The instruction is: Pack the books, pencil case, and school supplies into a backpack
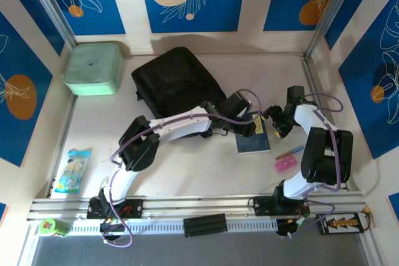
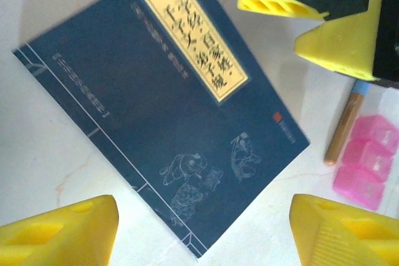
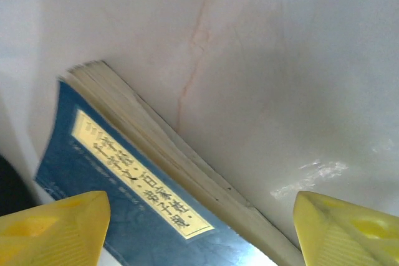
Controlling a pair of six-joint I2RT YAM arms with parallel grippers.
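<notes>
With both arms reaching in over the right-centre of the table (image 1: 187,172), the book (image 1: 252,142) lies flat there, dark blue cover up, pale yellow label strip showing. One cover visible; can't tell if a second book sits under it. Left gripper (image 1: 252,124) hangs over the book's far edge, and right gripper (image 1: 273,121) is just beside it on the right, the two close together. In the left wrist view the book (image 2: 162,110) sits mid-frame at an angle. The left gripper (image 2: 199,228) has its jaws spread wide, yellow fingertips (image 2: 62,235) either side of the book's near corner, holding nothing, no contact visible. The right gripper's fingers (image 2: 336,48) show top right, off the book's corner. A pencil (image 2: 343,129) and a pink plastic piece (image 2: 368,160) lie just past the book's right edge, touching or nearly touching each other, apart from the book. In the right wrist view the book (image 3: 124,210) shows cover and a thick pale page edge. The right gripper (image 3: 199,228) is also wide, fingertips (image 3: 56,222) straddling that edge, nothing gripped. The backpack (image 1: 177,82) lies at far centre, apart from the book, whether zipped or open I can't tell. A mint-green box (image 1: 93,68) sits in the far left corner, and a blue packet (image 1: 73,169) lies near the left edge.
</notes>
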